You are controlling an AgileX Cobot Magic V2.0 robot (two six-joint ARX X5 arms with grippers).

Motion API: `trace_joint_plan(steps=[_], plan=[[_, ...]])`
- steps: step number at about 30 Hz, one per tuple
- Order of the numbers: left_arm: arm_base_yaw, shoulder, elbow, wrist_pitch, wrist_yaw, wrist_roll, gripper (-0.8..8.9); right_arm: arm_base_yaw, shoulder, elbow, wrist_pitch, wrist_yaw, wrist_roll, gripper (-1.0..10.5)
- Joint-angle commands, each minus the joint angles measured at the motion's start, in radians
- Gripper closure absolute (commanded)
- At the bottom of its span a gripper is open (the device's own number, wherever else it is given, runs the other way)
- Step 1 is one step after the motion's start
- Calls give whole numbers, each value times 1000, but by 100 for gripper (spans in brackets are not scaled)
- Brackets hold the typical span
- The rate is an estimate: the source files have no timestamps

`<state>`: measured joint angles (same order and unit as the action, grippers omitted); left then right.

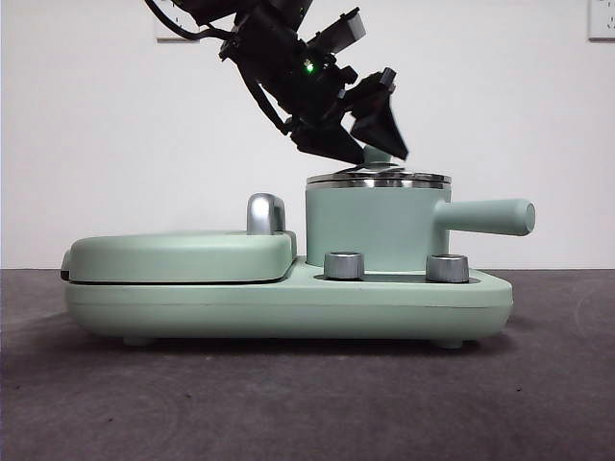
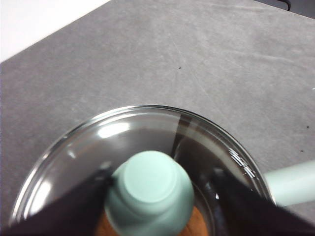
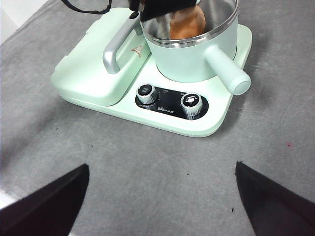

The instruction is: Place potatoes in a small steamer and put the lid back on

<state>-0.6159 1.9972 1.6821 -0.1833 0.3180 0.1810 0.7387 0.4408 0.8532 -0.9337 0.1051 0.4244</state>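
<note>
The mint-green cooker base (image 1: 288, 303) fills the lower middle of the front view, the griddle cover (image 1: 178, 254) at left. The small steamer (image 1: 370, 230) stands right of centre, its handle (image 1: 485, 216) pointing to the right edge, long axis level. The lid (image 1: 380, 179) lies flat on the steel rim. In the right wrist view the potato (image 3: 187, 22) sits inside the pot at the top of the frame; how it lies is unclear. The left gripper (image 2: 150, 189) straddles the knob (image 2: 150, 189), jaws apart beside it rather than clamped. To finish well, it should probably check that the lid sits even, then lift straight up without dragging the knob. The right gripper (image 3: 160, 196) waits spread wide at the bottom corners of its own view.
</note>
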Motion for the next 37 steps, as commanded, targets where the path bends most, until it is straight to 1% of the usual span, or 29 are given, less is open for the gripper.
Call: trace_joint_plan(steps=[1, 2, 4, 7, 9, 13, 16, 18, 23, 30, 33, 37], plan=[[-8, 21, 31, 22, 5, -53, 241, 8, 3, 3, 5, 1, 10, 486], [-7, 18, 39, 19, 5, -66, 211, 8, 3, 3, 5, 1, 10, 486], [-6, 6, 58, 2, 5, -91, 189, 8, 3, 3, 5, 1, 11, 486], [-6, -19, 105, -71, 5, -97, 189, 8, 3, 3, 5, 0, 11, 486], [-6, -42, 141, -152, 5, -97, 189, 8, 3, 3, 5, 0, 10, 486], [-7, -95, 227, -396, 5, -100, 190, 8, 3, 3, 6, 0, 10, 486], [-7, -152, 257, -554, 5, -100, 191, 8, 3, 3, 6, -12, 9, 486], [-7, -196, 257, -624, 5, -100, 191, 8, 3, 3, 6, -29, 9, 486], [-7, -303, 256, -794, 5, -84, 191, 8, 3, 3, 6, -39, 10, 486], [8, -455, 243, -1028, 5, -82, 191, 8, 3, 3, 6, -56, 9, 486], [10, -539, 191, -1051, 5, -89, 191, 8, 3, 3, 6, -56, 6, 486], [8, -672, 66, -1044, 5, -93, 191, 8, 3, 3, 6, -56, 6, 486]])
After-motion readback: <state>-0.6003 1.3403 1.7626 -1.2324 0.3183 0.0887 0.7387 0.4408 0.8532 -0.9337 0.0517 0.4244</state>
